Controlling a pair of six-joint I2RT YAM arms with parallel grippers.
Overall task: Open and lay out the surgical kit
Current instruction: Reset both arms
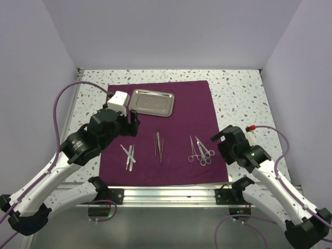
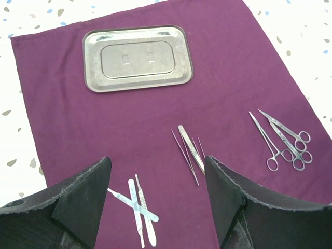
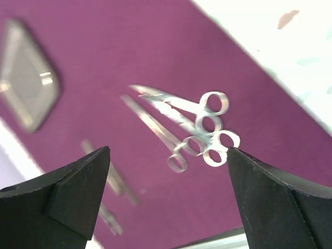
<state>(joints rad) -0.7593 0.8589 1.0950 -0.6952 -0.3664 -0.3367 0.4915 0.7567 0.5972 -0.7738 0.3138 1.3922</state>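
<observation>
The maroon cloth wrap lies spread flat on the table. The steel tray sits on its far left part, also in the left wrist view. Thin tweezers lie mid-cloth, also in the left wrist view. Scissor-handled forceps lie at the right, also in the right wrist view. Flat handled blades lie crossed at the left, also in the left wrist view. My left gripper hovers open and empty above the cloth's left part. My right gripper is open and empty just right of the forceps.
The speckled white tabletop surrounds the cloth. Lilac walls close the back and both sides. A metal rail runs along the near edge between the arm bases.
</observation>
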